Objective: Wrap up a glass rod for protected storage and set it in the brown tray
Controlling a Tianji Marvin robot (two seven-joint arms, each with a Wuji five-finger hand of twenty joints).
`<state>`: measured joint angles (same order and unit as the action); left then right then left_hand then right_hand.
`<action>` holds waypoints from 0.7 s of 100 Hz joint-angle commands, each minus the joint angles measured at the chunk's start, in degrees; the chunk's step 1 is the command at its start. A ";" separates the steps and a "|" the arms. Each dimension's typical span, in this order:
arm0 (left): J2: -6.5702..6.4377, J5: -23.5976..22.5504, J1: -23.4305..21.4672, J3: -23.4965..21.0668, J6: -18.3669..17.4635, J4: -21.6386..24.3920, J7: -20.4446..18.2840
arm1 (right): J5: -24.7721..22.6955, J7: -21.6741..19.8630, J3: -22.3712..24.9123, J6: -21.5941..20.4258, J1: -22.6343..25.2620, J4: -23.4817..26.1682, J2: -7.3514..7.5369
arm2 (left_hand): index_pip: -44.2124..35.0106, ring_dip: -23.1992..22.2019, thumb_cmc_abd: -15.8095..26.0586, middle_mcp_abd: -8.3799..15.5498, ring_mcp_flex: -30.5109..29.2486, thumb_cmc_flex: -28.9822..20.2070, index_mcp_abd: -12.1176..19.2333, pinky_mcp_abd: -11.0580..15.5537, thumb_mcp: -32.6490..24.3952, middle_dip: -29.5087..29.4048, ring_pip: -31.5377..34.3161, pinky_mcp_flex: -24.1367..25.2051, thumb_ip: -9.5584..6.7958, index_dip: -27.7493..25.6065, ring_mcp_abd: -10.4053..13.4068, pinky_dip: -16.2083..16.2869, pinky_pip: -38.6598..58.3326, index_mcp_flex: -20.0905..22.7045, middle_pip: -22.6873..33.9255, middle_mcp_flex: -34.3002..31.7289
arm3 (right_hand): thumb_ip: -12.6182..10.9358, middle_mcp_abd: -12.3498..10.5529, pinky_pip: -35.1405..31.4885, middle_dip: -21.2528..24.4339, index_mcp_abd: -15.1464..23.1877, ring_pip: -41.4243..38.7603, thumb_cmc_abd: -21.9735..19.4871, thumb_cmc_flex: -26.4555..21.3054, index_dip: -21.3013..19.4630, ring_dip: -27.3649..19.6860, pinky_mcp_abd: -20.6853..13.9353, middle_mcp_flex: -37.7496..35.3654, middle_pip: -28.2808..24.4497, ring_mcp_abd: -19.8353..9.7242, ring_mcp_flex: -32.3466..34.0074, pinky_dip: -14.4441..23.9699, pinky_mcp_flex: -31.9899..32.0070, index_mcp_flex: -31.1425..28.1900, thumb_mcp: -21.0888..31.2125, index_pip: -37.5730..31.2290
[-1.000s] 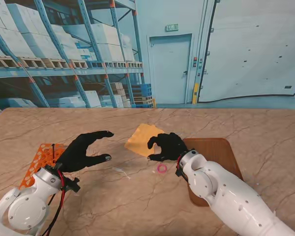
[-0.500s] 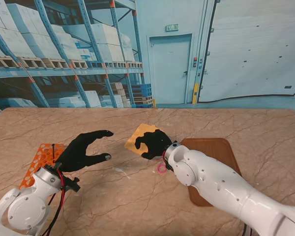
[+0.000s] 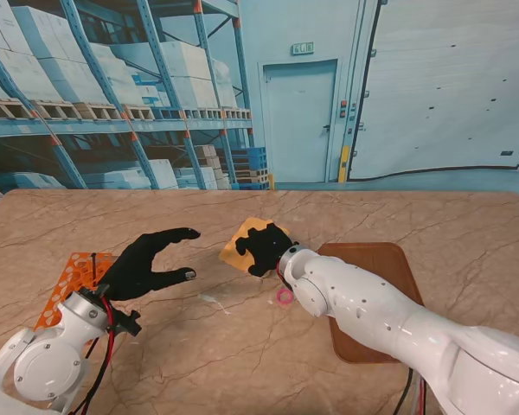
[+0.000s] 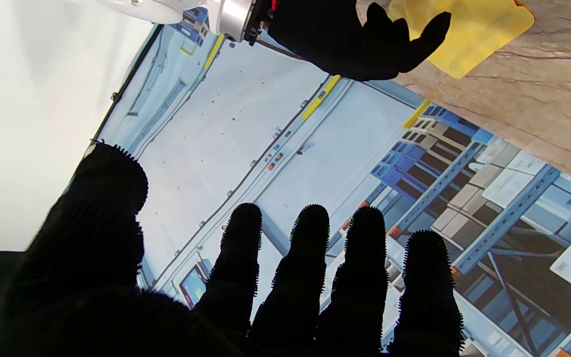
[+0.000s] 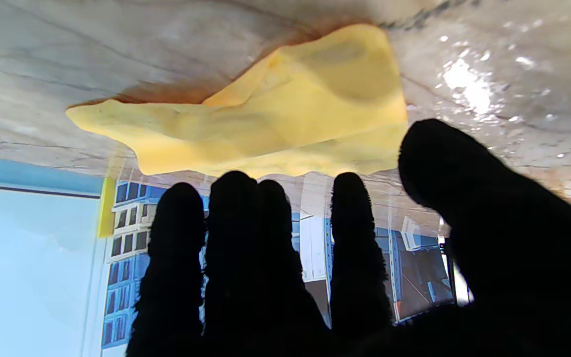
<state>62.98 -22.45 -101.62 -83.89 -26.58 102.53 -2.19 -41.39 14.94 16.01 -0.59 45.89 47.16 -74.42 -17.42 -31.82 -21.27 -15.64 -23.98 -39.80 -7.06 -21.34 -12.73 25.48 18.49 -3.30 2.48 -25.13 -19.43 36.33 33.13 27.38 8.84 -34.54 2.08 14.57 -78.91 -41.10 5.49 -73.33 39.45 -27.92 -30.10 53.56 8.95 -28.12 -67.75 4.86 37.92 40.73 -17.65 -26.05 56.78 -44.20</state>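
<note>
Your right hand (image 3: 261,245) reaches down with fingers partly closed to the yellow cloth (image 3: 236,248), just beside the brown tray (image 3: 376,259), while your left hand (image 3: 147,265) waits spread and empty, well apart from the tray.

One yellow cloth (image 3: 239,245); one brown tray (image 3: 376,268); one pink ring (image 3: 284,296); one orange perforated rack (image 3: 73,277); one glass rod (image 3: 213,300); two black-gloved hands.

A warehouse: pallet racking (image 3: 112,86) stacked with boxes (image 3: 48,52), industrial doors (image 3: 301,121).
</note>
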 commanded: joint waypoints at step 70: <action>0.00 0.90 0.19 0.27 0.30 -0.73 -0.95 | 3.01 -0.40 -9.15 -3.50 -5.49 -14.56 -9.22 | -0.66 -0.53 2.96 1.73 -1.27 -0.42 2.34 0.45 4.10 0.51 0.80 -0.03 -0.69 0.27 1.37 0.51 1.69 0.66 1.35 -2.15 | 4.55 4.43 -6.42 -1.29 1.53 -3.14 3.99 -2.42 5.43 1.88 1.39 -1.56 -2.42 1.01 3.53 -2.65 -1.48 -11.13 0.08 -10.19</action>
<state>62.86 -21.64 -101.00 -83.58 -26.13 101.93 -3.30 -38.32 15.24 7.50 -3.39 40.13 33.32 -82.76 -17.43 -31.83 -20.22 -15.17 -24.40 -39.80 -6.49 -21.34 -10.17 25.59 18.54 -3.32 2.48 -25.12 -19.43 36.33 33.80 27.39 9.25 -35.15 4.47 16.68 -82.34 -42.51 2.74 -74.07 39.57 -27.15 -30.07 55.23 9.13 -28.44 -68.16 5.57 39.61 38.74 -18.51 -33.22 54.40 -54.79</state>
